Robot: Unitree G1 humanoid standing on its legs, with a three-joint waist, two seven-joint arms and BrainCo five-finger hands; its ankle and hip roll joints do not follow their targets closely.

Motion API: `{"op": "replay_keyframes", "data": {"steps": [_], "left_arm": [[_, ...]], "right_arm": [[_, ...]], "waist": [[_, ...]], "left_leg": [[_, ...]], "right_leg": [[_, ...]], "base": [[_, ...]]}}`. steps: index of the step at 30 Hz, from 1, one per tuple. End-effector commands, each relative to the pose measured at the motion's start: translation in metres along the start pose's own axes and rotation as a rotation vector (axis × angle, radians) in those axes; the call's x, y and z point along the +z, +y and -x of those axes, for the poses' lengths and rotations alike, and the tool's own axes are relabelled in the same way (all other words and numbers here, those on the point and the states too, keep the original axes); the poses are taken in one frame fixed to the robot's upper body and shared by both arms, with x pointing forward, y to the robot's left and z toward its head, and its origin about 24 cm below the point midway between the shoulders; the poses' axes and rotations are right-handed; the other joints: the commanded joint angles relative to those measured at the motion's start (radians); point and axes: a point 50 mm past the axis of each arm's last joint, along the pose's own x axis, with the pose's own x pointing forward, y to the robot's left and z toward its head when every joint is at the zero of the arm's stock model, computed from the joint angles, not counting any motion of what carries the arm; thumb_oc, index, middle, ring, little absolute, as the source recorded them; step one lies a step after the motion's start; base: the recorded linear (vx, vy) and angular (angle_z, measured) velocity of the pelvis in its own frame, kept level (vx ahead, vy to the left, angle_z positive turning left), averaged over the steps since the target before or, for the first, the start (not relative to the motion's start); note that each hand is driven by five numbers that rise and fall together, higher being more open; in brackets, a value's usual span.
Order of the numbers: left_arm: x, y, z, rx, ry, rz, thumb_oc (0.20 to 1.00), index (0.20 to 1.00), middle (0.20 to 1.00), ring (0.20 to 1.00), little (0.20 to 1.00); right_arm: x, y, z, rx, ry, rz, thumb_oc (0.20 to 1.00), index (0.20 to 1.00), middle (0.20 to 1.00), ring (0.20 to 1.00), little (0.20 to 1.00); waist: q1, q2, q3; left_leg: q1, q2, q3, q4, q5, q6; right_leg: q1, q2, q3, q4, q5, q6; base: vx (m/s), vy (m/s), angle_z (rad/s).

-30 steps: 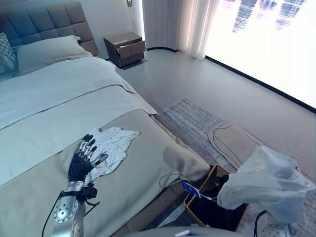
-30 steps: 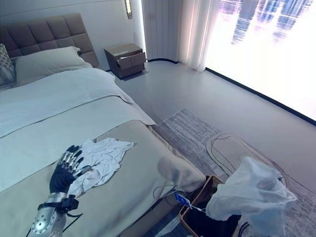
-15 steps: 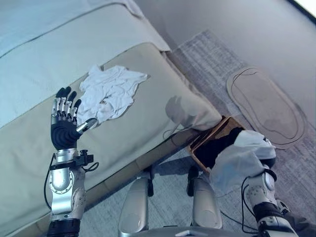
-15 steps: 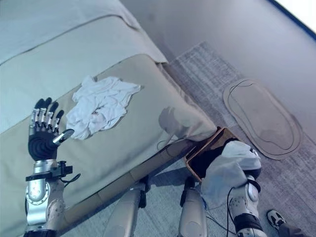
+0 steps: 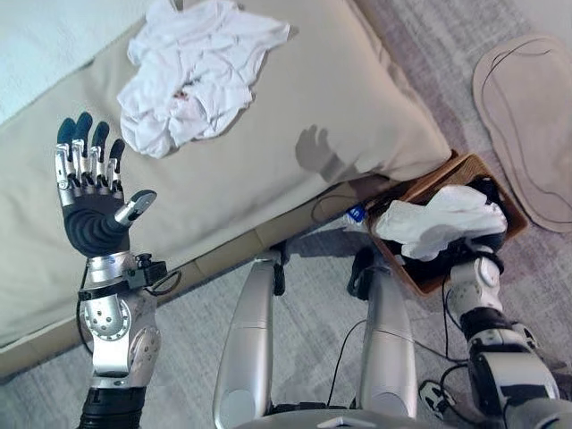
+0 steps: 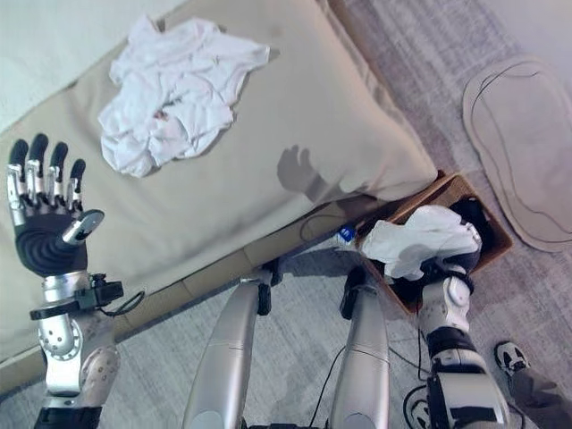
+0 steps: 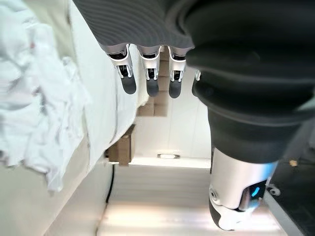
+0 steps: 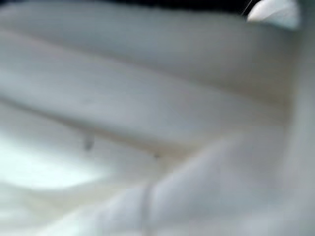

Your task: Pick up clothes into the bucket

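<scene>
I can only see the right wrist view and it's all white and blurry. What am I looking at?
Observer: A crumpled white cloth, sitting over the brown woven basket on the floor beside the bed.
Operator: Are there more clothes to pick up?
Observer: Yes, one crumpled white garment lies on the beige bed cover.
Operator: Is the left hand grabbing it?
Observer: No, the left hand is open and raised, apart from the garment, holding nothing.
</scene>
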Motion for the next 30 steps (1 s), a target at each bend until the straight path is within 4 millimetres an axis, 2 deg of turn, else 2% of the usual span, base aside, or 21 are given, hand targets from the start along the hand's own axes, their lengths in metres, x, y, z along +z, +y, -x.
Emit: {"op": "replay_keyframes", "data": {"steps": [1,5,7,13,18,21,25,26,27,28,30], "left_arm": [[0.016,-0.005,0.003,0.032,-0.102,0.066,1.000,1.000,1.000,1.000,1.000],[0.018,-0.008,0.000,0.025,-0.112,0.067,1.000,1.000,1.000,1.000,1.000],[0.019,-0.008,-0.002,0.026,-0.123,0.056,1.000,1.000,1.000,1.000,1.000],[0.024,-0.008,-0.005,0.035,-0.152,0.037,1.000,1.000,1.000,1.000,1.000],[0.026,-0.007,-0.007,0.038,-0.161,0.026,1.000,1.000,1.000,1.000,1.000],[0.029,-0.007,-0.008,0.032,-0.171,0.015,1.000,1.000,1.000,1.000,1.000],[0.031,-0.007,-0.007,0.030,-0.181,0.013,1.000,1.000,1.000,1.000,1.000],[0.032,-0.007,-0.007,0.030,-0.184,0.016,1.000,1.000,1.000,1.000,1.000],[0.033,-0.007,-0.007,0.032,-0.184,0.017,1.000,1.000,1.000,1.000,1.000],[0.033,-0.007,-0.007,0.031,-0.183,0.017,1.000,1.000,1.000,1.000,1.000],[0.033,-0.006,-0.006,0.027,-0.177,0.018,1.000,1.000,1.000,1.000,1.000]], "right_arm": [[0.025,-0.037,-0.008,-0.167,-0.103,-0.023,0.200,0.200,0.200,0.200,0.200],[0.025,-0.056,-0.011,-0.286,-0.050,0.053,0.200,0.200,0.200,0.200,0.200],[0.025,-0.060,-0.011,-0.303,-0.030,0.101,0.200,0.200,0.200,0.200,0.200],[0.028,-0.093,-0.005,-0.488,-0.023,0.027,0.200,0.200,0.200,0.200,0.200],[0.037,-0.120,0.000,-0.606,0.001,0.092,0.200,0.200,0.200,0.200,0.200],[0.041,-0.126,0.001,-0.612,0.007,0.148,0.200,0.200,0.200,0.200,0.200],[0.046,-0.119,-0.004,-0.579,-0.010,0.184,0.200,0.200,0.200,0.200,0.200],[0.048,-0.115,-0.006,-0.562,-0.018,0.202,0.282,0.282,0.282,0.282,0.282],[0.050,-0.110,-0.009,-0.543,-0.023,0.229,0.595,0.595,0.595,0.595,0.595],[0.051,-0.106,-0.011,-0.520,-0.026,0.255,1.000,1.000,1.000,1.000,1.000],[0.056,-0.101,-0.015,-0.494,-0.031,0.306,1.000,1.000,1.000,1.000,1.000]], "waist": [[0.001,0.052,-0.072],[0.010,0.065,-0.068],[0.012,0.070,-0.066],[0.011,0.077,-0.066],[0.009,0.080,-0.069],[0.005,0.078,-0.071],[0.006,0.075,-0.075],[0.007,0.074,-0.075],[0.007,0.072,-0.076],[0.007,0.071,-0.075],[0.009,0.070,-0.076]], "left_leg": [[-0.067,-0.005,-0.025,0.204,-0.150,0.038],[-0.111,-0.013,-0.029,0.229,-0.156,0.042],[-0.129,-0.015,-0.028,0.237,-0.157,0.043],[-0.160,-0.022,-0.026,0.255,-0.164,0.048],[-0.187,-0.027,-0.027,0.270,-0.166,0.052],[-0.204,-0.030,-0.024,0.284,-0.169,0.054],[-0.223,-0.029,-0.021,0.298,-0.171,0.055],[-0.226,-0.027,-0.019,0.299,-0.172,0.055],[-0.227,-0.026,-0.017,0.300,-0.172,0.056],[-0.229,-0.026,-0.016,0.301,-0.172,0.056],[-0.233,-0.026,-0.015,0.300,-0.170,0.057]], "right_leg": [[-0.074,0.006,0.033,-0.085,0.148,0.047],[-0.121,0.001,0.044,-0.055,0.137,0.047],[-0.142,0.001,0.047,-0.041,0.133,0.046],[-0.183,0.005,0.060,-0.019,0.127,0.044],[-0.212,0.005,0.068,-0.006,0.127,0.044],[-0.232,0.010,0.075,0.007,0.126,0.042],[-0.256,0.012,0.082,0.019,0.126,0.040],[-0.259,0.011,0.083,0.018,0.128,0.040],[-0.260,0.012,0.085,0.018,0.129,0.040],[-0.263,0.013,0.086,0.018,0.130,0.039],[-0.268,0.013,0.089,0.019,0.132,0.038]], "base": [[0.00,0.000,0.00],[0.00,0.003,0.04],[0.00,0.009,0.12],[0.00,0.003,0.02],[0.00,0.000,0.00],[0.00,-0.004,0.02],[0.00,-0.004,0.04],[-0.01,-0.006,-0.04],[-0.01,-0.001,-0.05],[-0.01,0.003,-0.06],[-0.01,0.008,-0.07]]}}
